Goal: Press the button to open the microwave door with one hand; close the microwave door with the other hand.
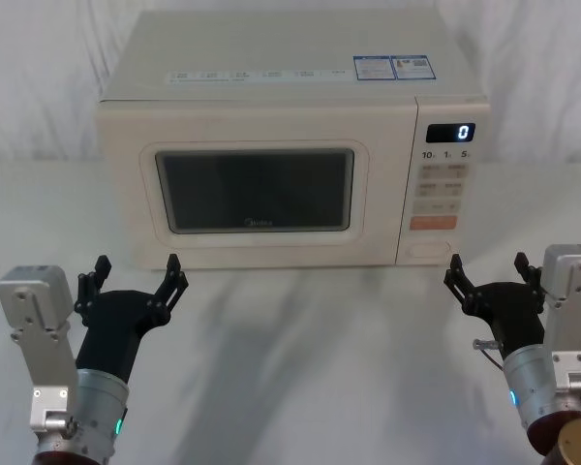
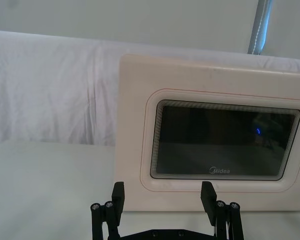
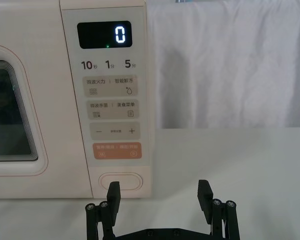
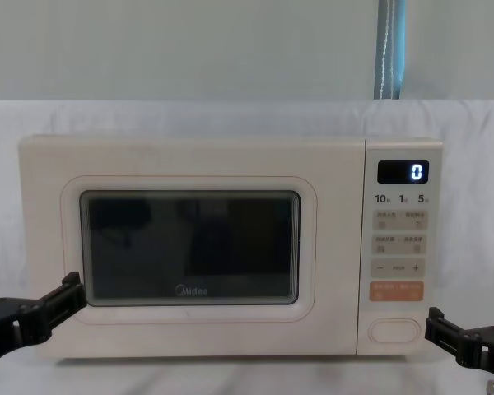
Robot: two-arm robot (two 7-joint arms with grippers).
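Where the right wrist view reads small key print by the button (image 3: 121,181), head view adds both pincers wide open: left gripper (image 1: 136,274), right gripper (image 1: 488,268). Microwave door (image 1: 257,192) shut flat.

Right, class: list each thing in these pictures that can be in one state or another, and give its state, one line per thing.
microwave door: shut, flush with the front
button: not pressed, nothing touching it
digital display: lit, reading 0
left gripper: open, empty, in front of the door's lower left
right gripper: open, empty, in front of the microwave's lower right corner, to the right of the button
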